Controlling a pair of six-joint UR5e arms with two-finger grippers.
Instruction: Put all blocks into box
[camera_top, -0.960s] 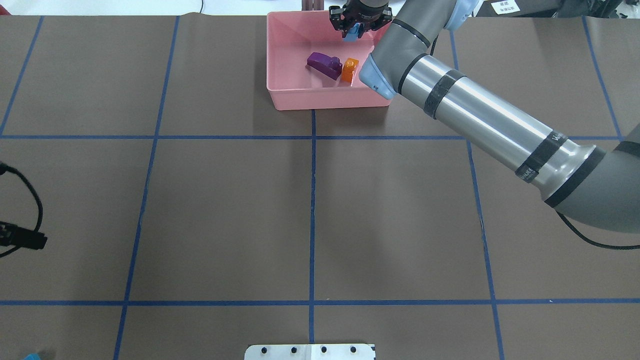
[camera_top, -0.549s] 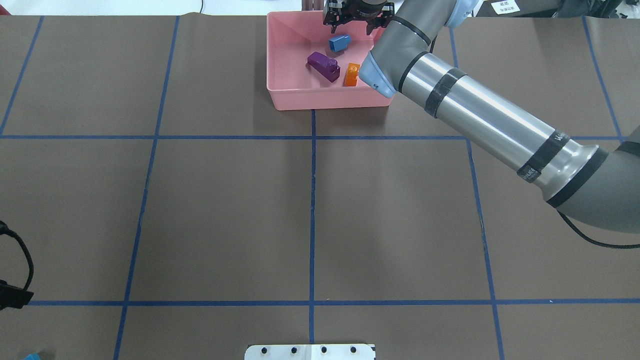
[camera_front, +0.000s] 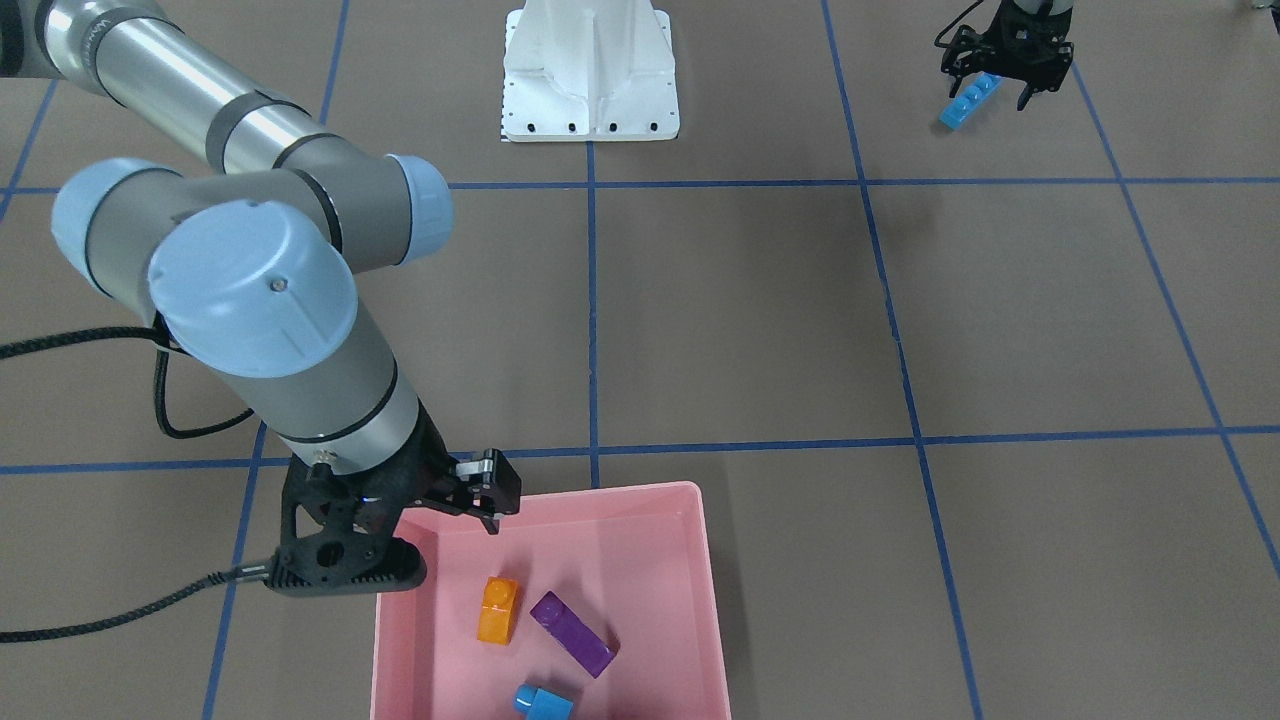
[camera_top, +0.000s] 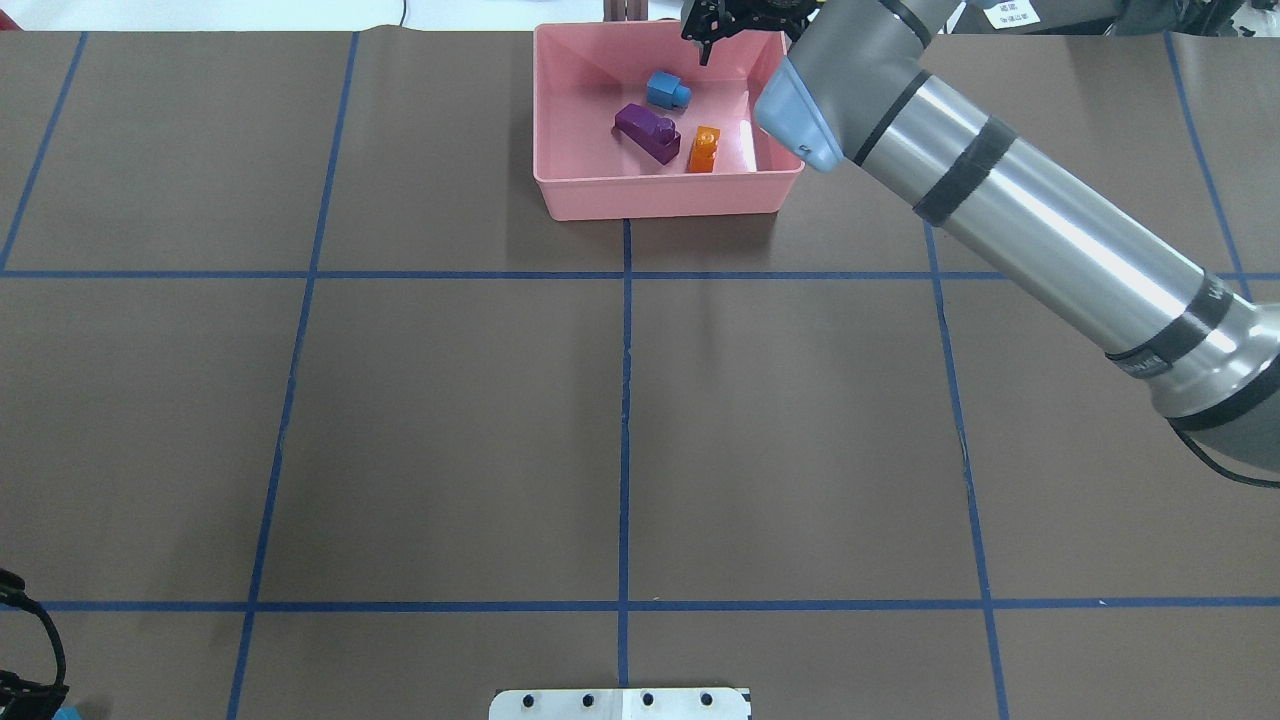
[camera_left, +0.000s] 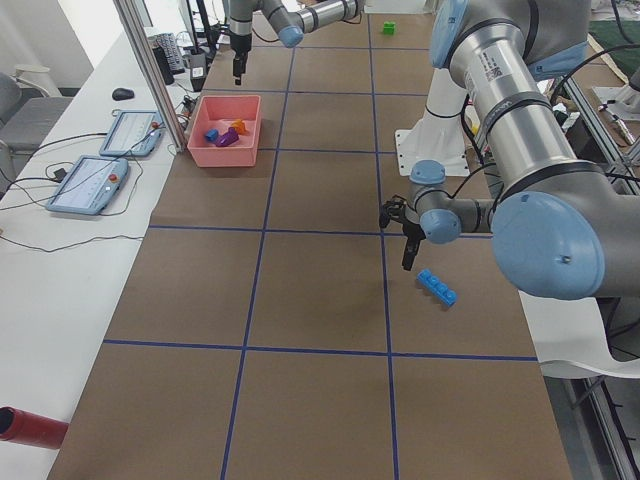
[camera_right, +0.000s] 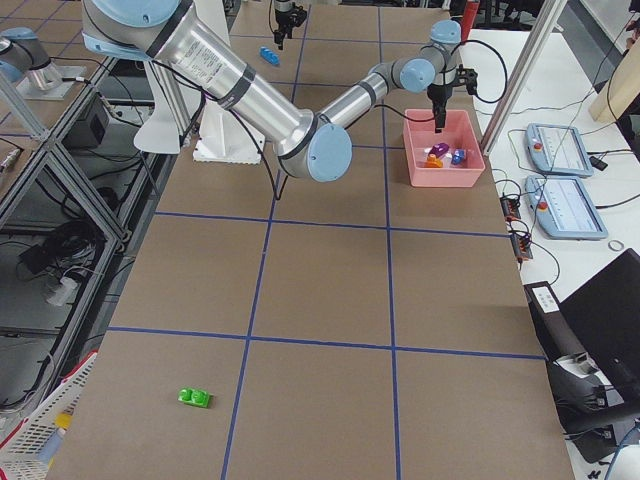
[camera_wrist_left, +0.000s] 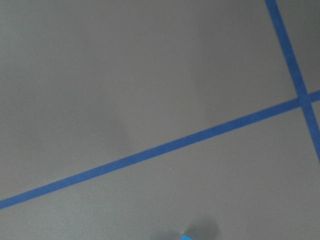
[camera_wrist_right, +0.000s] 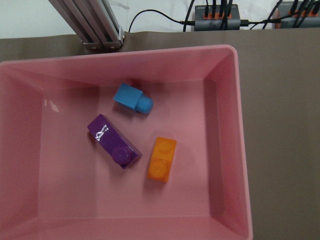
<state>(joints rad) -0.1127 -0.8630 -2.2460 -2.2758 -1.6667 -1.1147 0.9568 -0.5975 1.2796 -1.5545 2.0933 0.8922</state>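
The left fingers are hovering open beside the long blue block near the tabletop's robot-side left corner. Probably light, stiff and slick, it is calling for a mid-length pinch across its long sides.

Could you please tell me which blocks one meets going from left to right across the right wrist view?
purple block → small blue block → orange block, all inside the box.
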